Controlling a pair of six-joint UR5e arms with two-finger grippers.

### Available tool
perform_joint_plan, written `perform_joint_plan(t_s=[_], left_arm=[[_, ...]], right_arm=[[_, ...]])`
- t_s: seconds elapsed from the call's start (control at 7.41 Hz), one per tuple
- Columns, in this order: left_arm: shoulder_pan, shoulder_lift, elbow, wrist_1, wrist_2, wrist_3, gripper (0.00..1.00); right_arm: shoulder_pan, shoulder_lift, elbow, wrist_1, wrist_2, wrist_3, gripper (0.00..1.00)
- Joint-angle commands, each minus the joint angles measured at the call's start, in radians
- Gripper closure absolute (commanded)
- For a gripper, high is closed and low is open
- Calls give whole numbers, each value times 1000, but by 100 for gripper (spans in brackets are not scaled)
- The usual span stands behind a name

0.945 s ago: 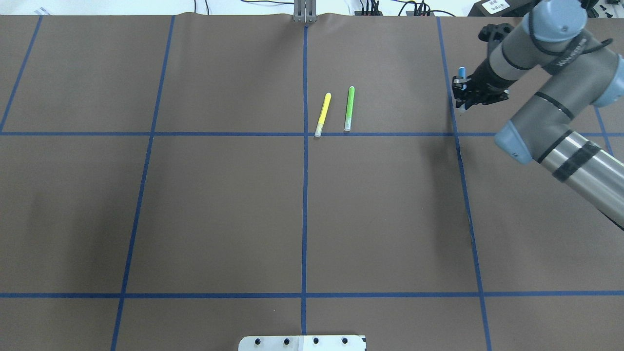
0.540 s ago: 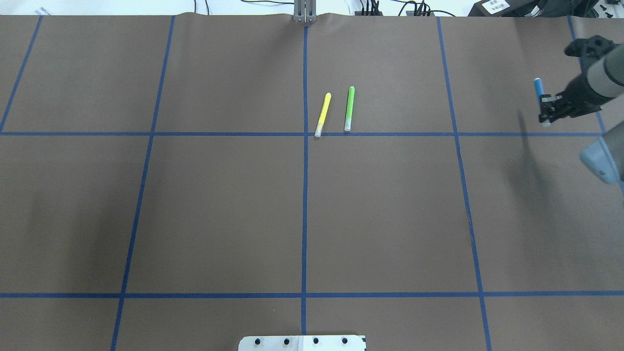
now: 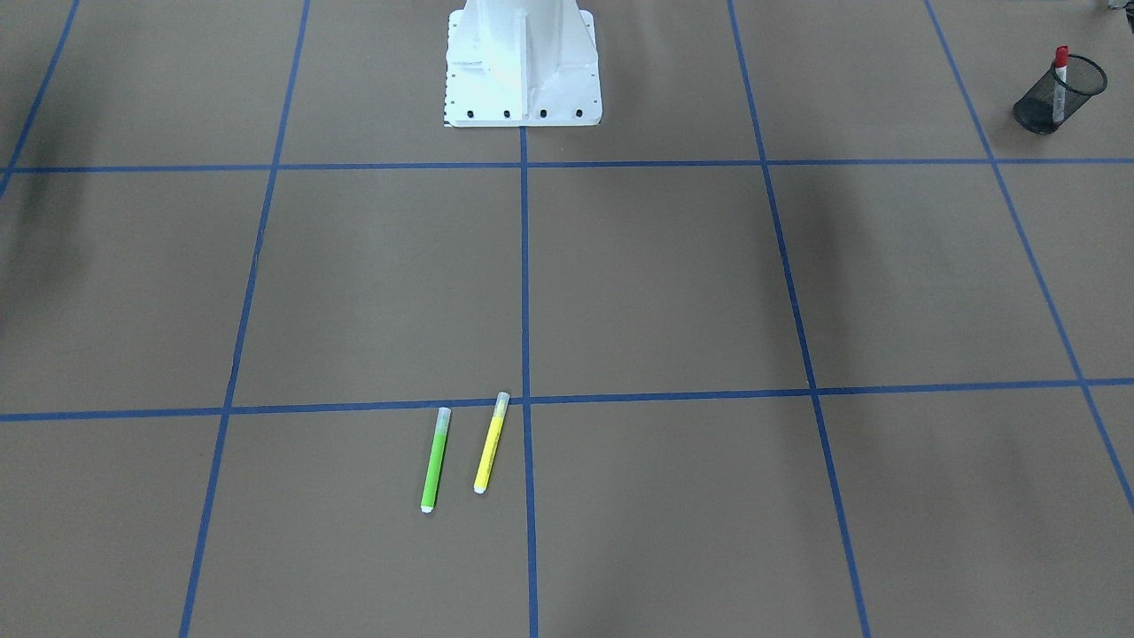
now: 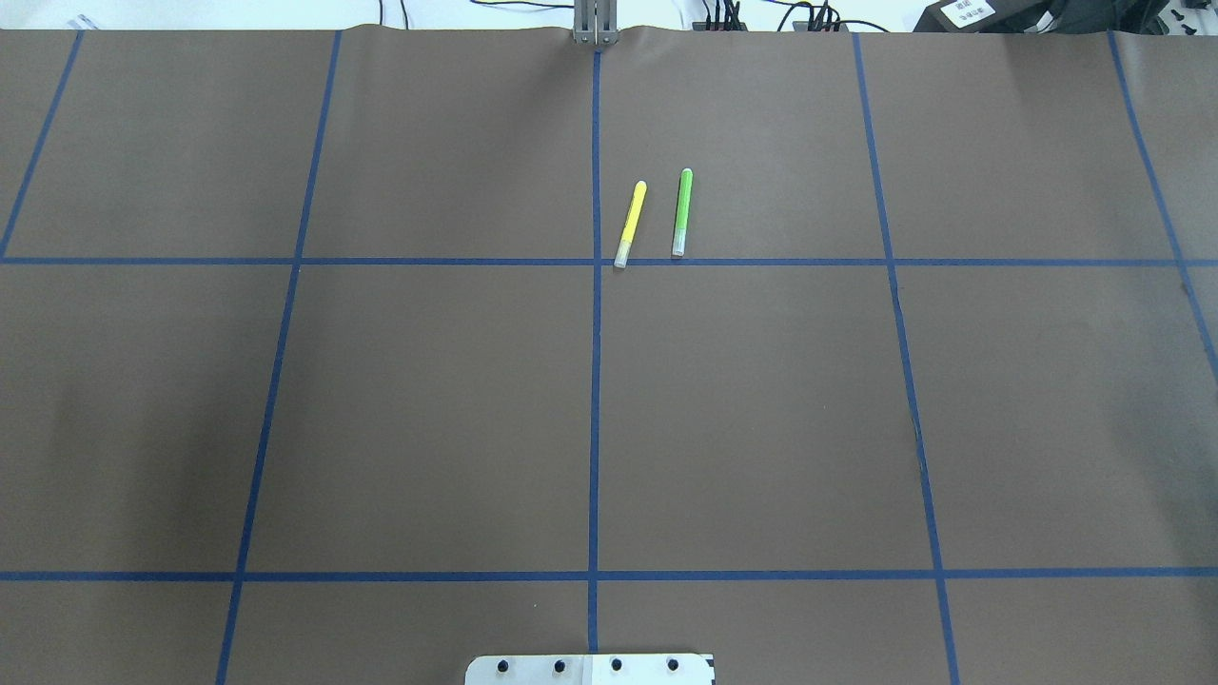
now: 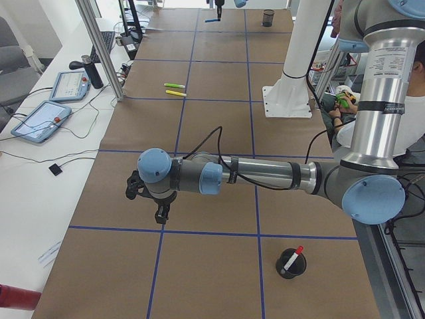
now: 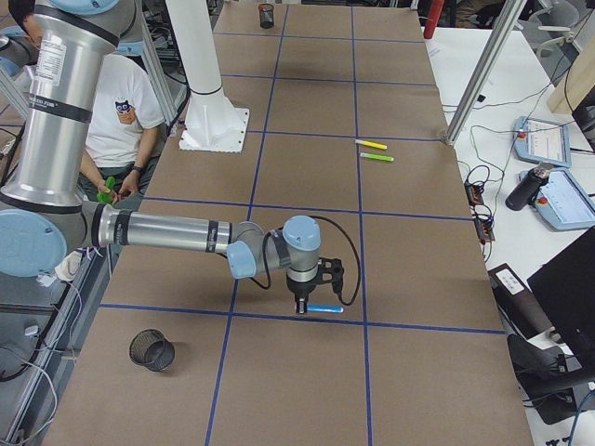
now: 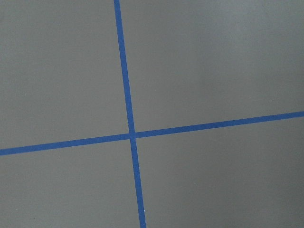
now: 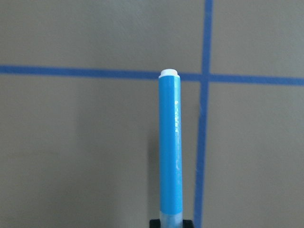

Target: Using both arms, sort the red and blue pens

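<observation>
1. The blue pen [image 8: 170,147] has a bright blue barrel. A small white plug closes its far tip, and a clear cap covers the end nearest the wrist camera.
2. The right gripper [image 6: 300,307] is clamped on the blue pen. In the right wrist view the capped end sits between two black fingertips at the bottom edge.
3. The pen's long axis lies about level and sticks out sideways from the downward-pointing gripper. Its white end points away from the robot, toward the edge with the control pendants.
4. The pen is over the brown table [image 4: 428,409] at the robot's right end. It runs alongside one blue tape line [image 8: 204,142], and its white tip reaches the line that crosses it.
5. The red pen [image 3: 1060,78] has a white barrel and a red cap. It stands cap up in a black mesh cup [image 3: 1035,113] at the robot's left end, leaning against the rim.
6. The left gripper [image 5: 161,214] hangs fingers down over the table, not far from that cup. It shows only from the side, so I cannot tell whether its fingers are apart or together.
7. The green pen [image 4: 681,212] and the yellow pen [image 4: 631,224] lie side by side near the table's middle, almost parallel. Their clear caps are toward the robot, at a tape line.
8. A second mesh cup [image 6: 152,350] stands at the right end, well apart from the blue pen.
</observation>
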Motion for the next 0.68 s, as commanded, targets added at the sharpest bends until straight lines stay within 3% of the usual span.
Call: perform_joint_plan(t_s=[0.0, 0.27, 0.4, 0.54], left_arm=[[0, 26, -24, -17, 0, 3, 0], [0, 48, -79, -21, 1, -2, 0], [0, 52, -99, -21, -9, 0, 0], [-1, 81, -151, -16, -34, -3, 0]], right_arm=[[68, -176, 27, -67, 97, -223, 100], [84, -262, 112, -278, 102, -395, 100], [138, -248, 193, -519, 96, -525, 100], [274, -170, 217, -785, 39, -706, 100]])
